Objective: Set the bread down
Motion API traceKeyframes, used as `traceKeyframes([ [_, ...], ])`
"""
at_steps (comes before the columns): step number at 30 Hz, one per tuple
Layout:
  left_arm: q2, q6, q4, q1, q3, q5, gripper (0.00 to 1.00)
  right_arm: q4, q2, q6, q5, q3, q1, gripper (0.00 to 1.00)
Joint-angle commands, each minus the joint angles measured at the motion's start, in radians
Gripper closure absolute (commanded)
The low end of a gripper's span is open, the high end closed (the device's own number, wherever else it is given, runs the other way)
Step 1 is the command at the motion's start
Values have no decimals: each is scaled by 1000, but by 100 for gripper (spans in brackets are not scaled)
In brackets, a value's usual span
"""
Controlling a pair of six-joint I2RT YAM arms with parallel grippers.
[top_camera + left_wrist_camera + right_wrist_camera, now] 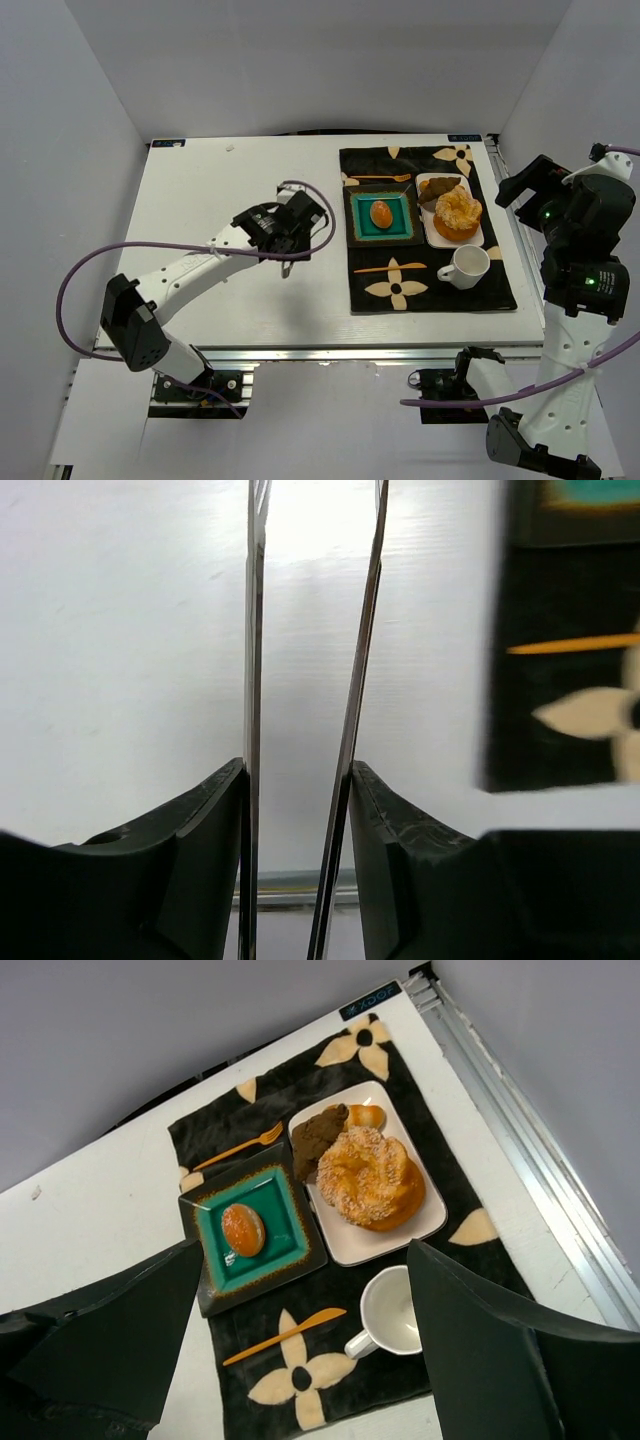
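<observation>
The bread [381,213], a small glossy orange-brown roll, lies in the middle of a square teal plate [356,232] on a black flowered mat [497,290]. It also shows in the right wrist view [243,1229] on that plate [285,1250]. My left gripper [292,240] is over the bare white table, left of the mat and apart from the bread. In its wrist view the gripper [298,770] is part open on two thin metal tong blades [253,680] with nothing between them. My right gripper [525,185] is high at the right edge, open and empty [305,1295].
A white plate [470,239] right of the teal one holds a large golden pastry [458,212] and a dark flat piece [435,190]. A white mug [468,266], an orange knife [388,268] and an orange fork [380,178] lie on the mat.
</observation>
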Motion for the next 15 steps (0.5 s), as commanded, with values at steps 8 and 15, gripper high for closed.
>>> traceKeyframes([
  [8,-34,-95,100,0,-172,-143,48,40,3,32,-70,-28,9,12],
  [15,-15,-143,242,-14,-293,-59,47,27,-16,33,-71,-57,15,12],
])
